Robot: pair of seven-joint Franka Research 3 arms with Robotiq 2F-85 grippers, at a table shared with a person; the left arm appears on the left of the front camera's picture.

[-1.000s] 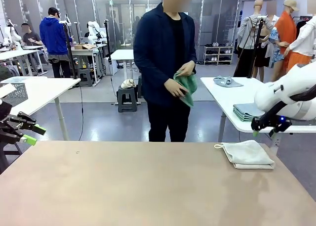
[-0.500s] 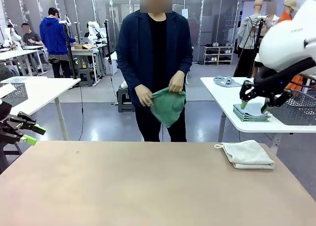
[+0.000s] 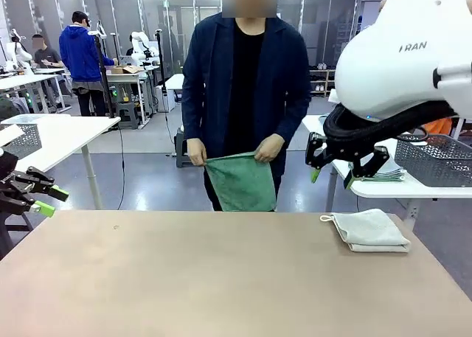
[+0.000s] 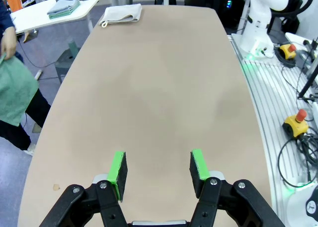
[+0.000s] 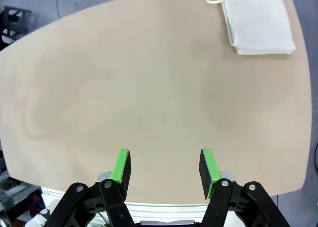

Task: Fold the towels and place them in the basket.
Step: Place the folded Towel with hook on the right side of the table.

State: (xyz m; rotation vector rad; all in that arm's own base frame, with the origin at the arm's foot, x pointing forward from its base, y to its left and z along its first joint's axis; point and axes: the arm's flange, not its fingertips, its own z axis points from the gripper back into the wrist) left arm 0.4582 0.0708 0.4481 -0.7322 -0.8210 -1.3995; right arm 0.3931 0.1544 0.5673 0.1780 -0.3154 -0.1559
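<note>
A person at the far side holds the green towel spread out by its two top corners, one in each hand; it also hangs at the left edge of the left wrist view. The cream-white towel lies folded on the table's far right corner, loop to the left. The dark grey basket stands on the side table at the right. My right gripper hangs open high above the table's right part. My left gripper waits open off the left edge.
The big tan table is bare apart from the white towel. A side table at the right carries a stack of folded grey-blue garments beside the basket. A paler lattice basket stands on a white table at the left.
My right arm has swung up and toward the left, over the table's right side. The person has shaken the green towel open and now holds it flat by two corners.
</note>
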